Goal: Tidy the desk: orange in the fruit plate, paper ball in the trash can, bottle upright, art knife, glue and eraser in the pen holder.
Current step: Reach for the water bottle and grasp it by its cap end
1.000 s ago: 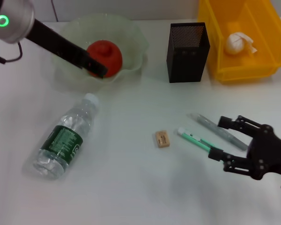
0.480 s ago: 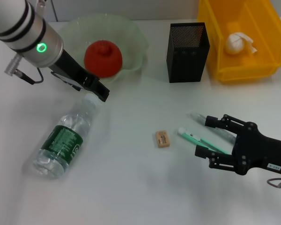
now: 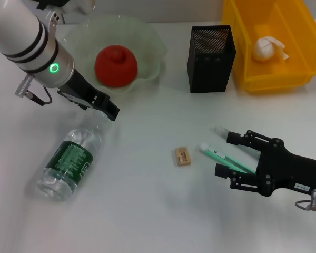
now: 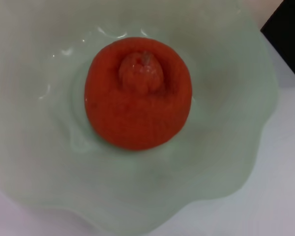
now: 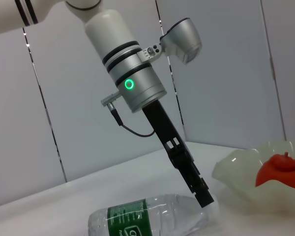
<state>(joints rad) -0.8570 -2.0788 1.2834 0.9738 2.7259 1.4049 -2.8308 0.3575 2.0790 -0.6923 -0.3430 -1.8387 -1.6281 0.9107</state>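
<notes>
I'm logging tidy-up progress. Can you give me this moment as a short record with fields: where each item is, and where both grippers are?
orange: in the fruit plate
paper ball: in the yellow bin
bottle: lying on its side on the desk
eraser: on the desk
two pen-like items: on the desk, under the right gripper
pen holder: upright, nothing seen inside
left gripper: at the bottle's cap end
right gripper: open above the pen-like items

Clear glossy plastic bottle (image 3: 68,163), translucent frosted fruit plate (image 3: 150,63), black mesh pen holder (image 3: 211,59), crumpled paper ball (image 3: 265,49).
</notes>
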